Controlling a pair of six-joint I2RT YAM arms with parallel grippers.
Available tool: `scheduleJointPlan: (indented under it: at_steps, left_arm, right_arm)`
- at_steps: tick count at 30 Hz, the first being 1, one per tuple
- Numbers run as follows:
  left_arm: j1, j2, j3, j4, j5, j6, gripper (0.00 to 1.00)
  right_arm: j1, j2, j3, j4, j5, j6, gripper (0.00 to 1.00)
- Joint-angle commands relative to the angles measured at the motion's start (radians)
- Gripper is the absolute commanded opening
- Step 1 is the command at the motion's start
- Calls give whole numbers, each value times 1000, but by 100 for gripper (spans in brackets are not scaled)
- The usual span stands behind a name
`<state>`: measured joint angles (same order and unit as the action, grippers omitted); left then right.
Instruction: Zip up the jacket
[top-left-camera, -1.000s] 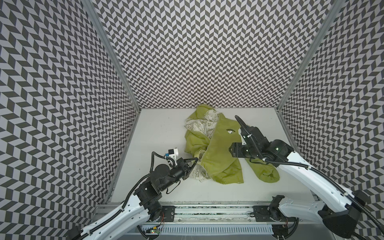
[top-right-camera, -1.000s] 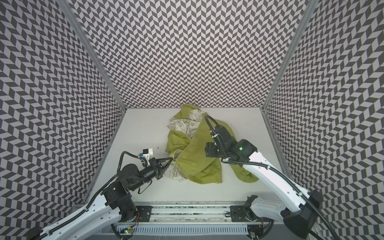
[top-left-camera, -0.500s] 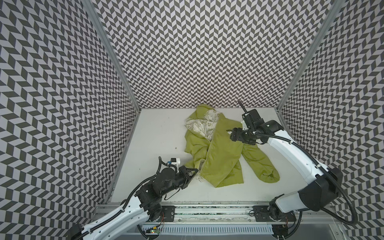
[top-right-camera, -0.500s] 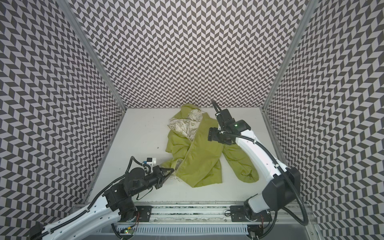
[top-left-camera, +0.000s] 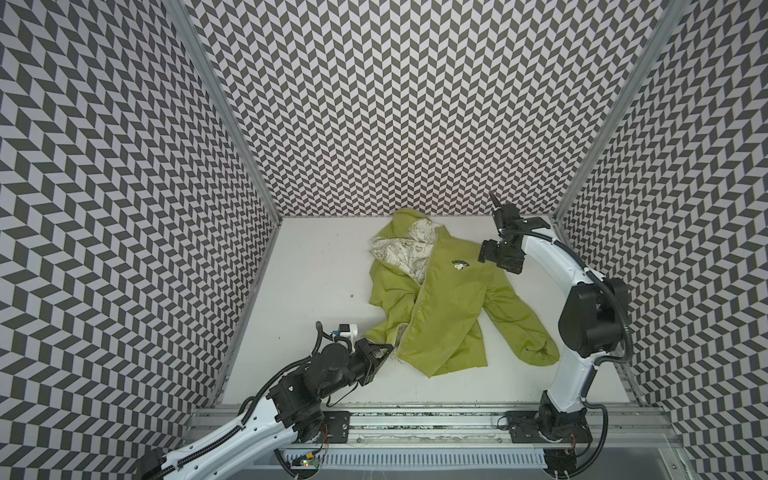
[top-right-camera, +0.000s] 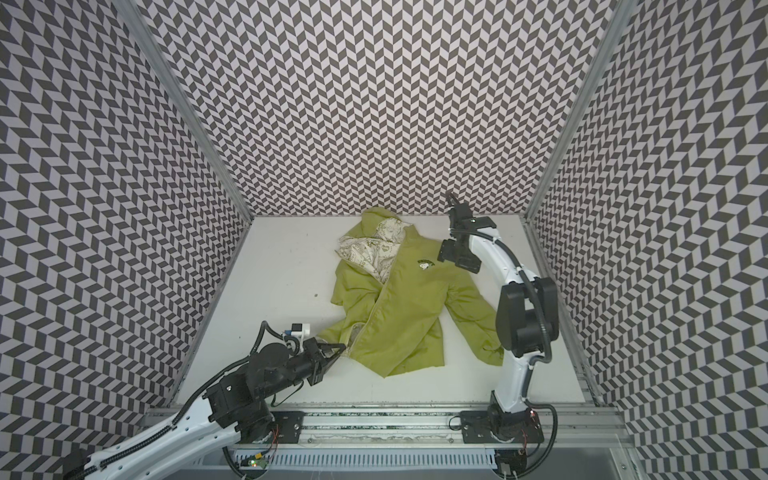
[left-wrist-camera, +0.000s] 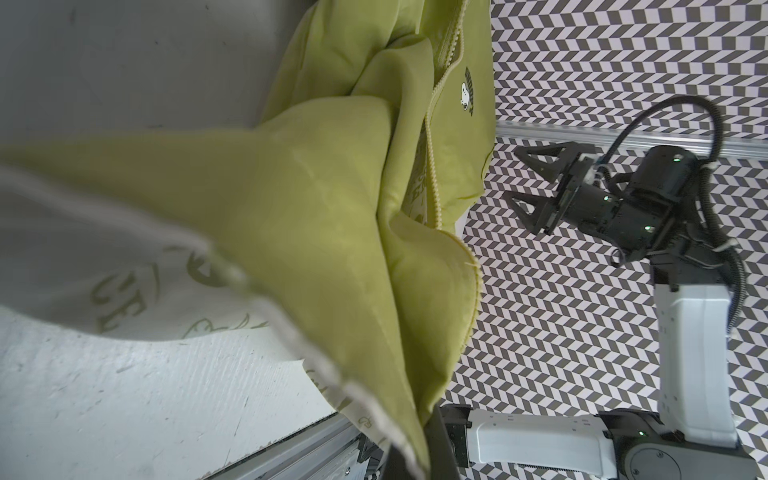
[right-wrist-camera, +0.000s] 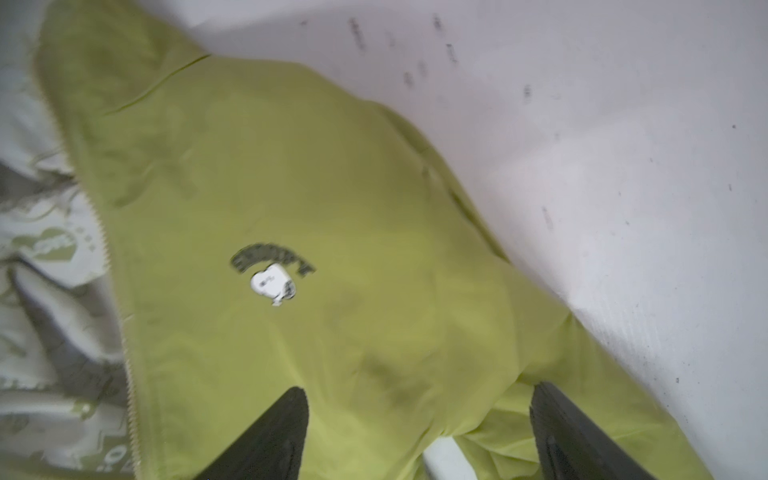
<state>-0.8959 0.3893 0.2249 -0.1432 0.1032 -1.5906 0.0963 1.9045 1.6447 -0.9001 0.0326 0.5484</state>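
Above the table (top-left-camera: 316, 257), the left claw (top-left-camera: 387, 346) pinches the jacket (top-left-camera: 444, 307).

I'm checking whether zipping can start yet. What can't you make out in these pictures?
- Zipper slider: seen in no view; near the hem, the left gripper covers the zipper's end in both top views.
- Left gripper fingertips: left wrist view, blurred near fabric hides them.
- Chest logo lettering: right wrist view, motion blur.
- Right gripper: its own wrist view's edge cuts off all but two fingers.
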Motion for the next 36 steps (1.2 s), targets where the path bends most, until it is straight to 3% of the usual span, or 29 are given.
scheduleJointPlan:
  at_steps: [1,6,14,19,24,26,30,36]
  left_arm:
    - [-5,-20,-11,-28,-19,-23,0]
    - [-5,-27,-14,-36,-23,-29,0]
    - [0,-25,-8,-36,-32,-35,0]
    - [19,-24,13,-44,-67,-21,0]
    - [109,0,65,-80,-39,24,0]
    - [156,24,85,-85,-1,51,0]
    - [244,109,141,-93,81,120,0]
    - [390,231,218,-60,198,205,0]
  right_arm:
    - [-66,27,-48,67,-144,11,84]
    - [-87,71,-53,168,-275,-21,84]
    - [-93,208,49,156,-332,-73,81]
    - [-96,205,-24,202,-451,-61,54]
    - [-84,121,-225,379,-613,55,20]
    - [-63,103,-279,449,-657,114,11]
    - [14,91,-332,599,-703,264,1]
    - [168,101,-324,875,-645,542,0]
